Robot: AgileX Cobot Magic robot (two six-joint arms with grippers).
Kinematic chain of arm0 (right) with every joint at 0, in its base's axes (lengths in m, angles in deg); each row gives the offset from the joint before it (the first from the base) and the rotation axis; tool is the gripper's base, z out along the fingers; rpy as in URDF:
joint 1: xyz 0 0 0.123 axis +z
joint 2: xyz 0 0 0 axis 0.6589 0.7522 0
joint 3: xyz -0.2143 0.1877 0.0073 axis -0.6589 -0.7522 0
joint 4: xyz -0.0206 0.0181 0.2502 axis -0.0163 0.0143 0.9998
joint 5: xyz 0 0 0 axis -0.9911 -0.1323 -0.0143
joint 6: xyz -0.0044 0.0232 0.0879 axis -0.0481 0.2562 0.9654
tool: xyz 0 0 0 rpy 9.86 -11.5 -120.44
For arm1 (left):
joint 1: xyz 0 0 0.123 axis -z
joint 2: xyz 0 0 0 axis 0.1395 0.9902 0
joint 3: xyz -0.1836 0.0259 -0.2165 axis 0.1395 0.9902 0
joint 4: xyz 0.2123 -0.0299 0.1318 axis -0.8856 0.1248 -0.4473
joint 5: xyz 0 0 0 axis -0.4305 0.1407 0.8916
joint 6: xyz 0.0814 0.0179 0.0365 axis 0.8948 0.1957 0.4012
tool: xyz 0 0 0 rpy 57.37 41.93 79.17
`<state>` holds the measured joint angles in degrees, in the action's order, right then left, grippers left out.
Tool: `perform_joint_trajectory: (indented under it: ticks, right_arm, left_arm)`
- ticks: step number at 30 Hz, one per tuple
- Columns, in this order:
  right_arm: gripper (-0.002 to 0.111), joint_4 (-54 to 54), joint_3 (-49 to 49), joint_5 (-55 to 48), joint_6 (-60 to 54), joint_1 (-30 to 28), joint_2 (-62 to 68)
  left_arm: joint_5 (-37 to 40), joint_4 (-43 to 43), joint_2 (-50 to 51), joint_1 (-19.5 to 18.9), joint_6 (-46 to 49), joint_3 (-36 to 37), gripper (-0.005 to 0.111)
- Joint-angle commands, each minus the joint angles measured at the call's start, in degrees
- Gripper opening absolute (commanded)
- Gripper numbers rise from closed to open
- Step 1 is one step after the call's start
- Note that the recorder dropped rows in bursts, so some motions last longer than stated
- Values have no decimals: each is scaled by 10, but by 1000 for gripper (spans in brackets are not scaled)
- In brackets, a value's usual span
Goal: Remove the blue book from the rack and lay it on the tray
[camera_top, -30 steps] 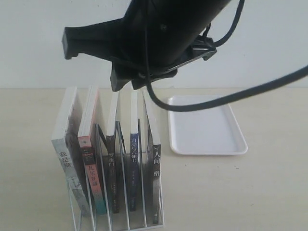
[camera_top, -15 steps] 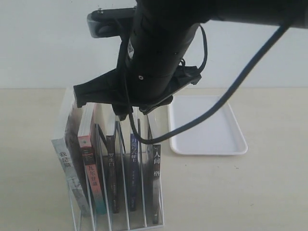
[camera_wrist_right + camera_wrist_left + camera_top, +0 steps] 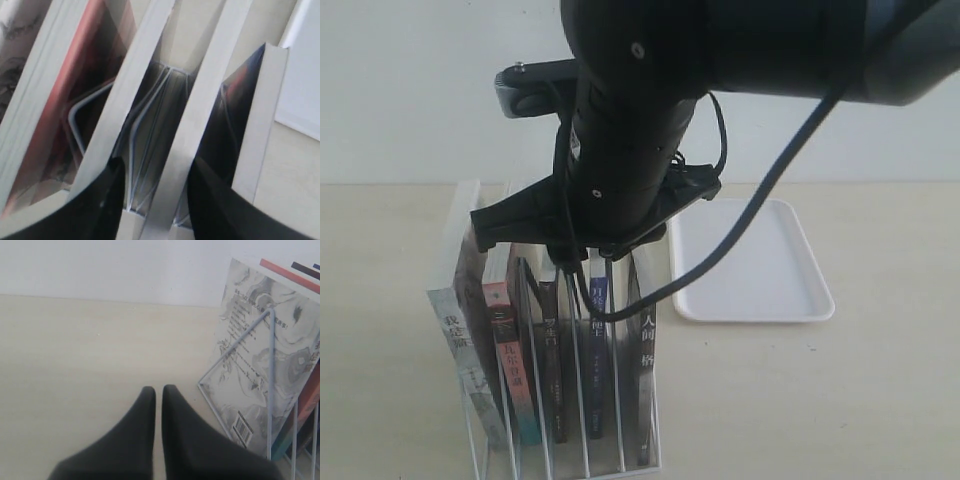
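The white wire rack (image 3: 620, 466) holds several upright books. The blue book (image 3: 597, 345) stands second from the right, its dark blue spine showing white characters. My right arm (image 3: 625, 130) hangs over the rack and hides the book tops. In the right wrist view my right gripper (image 3: 156, 166) is open, its fingers either side of the blue book's (image 3: 202, 117) page edge, with gaps on both sides. The white tray (image 3: 752, 265) lies flat to the right of the rack. My left gripper (image 3: 158, 391) is shut on nothing, low over the table beside the rack (image 3: 270, 390).
A grey-white marbled book (image 3: 265, 335) leans at the rack's left end. A red-and-teal-spined book (image 3: 510, 370) is next to it, and two black-spined books (image 3: 552, 360) (image 3: 644, 370) flank the blue one closely. A black cable (image 3: 760, 200) loops from the arm over the tray. A white wall stands behind.
My right arm has come down from above the rack until its gripper reaches the book tops, straddling the blue book. The books and tray have not moved.
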<state>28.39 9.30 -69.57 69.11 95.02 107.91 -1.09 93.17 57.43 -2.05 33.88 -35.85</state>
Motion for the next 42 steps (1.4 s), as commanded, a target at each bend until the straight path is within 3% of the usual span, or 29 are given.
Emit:
perform_joint_trajectory:
  ticks: [1, 19, 42]
  right_arm:
    - [40, -5, 1, 2, 5, 0, -2]
    - [40, -4, 74, -35, 7, 6, -11]
    - [40, -2, 74, -14, 22, 22, 37]
  left_arm:
    - [0, -2, -2, -1, 2, 2, 4]
    - [0, -2, -2, -1, 2, 2, 4]
    - [0, -2, -2, -1, 2, 2, 4]
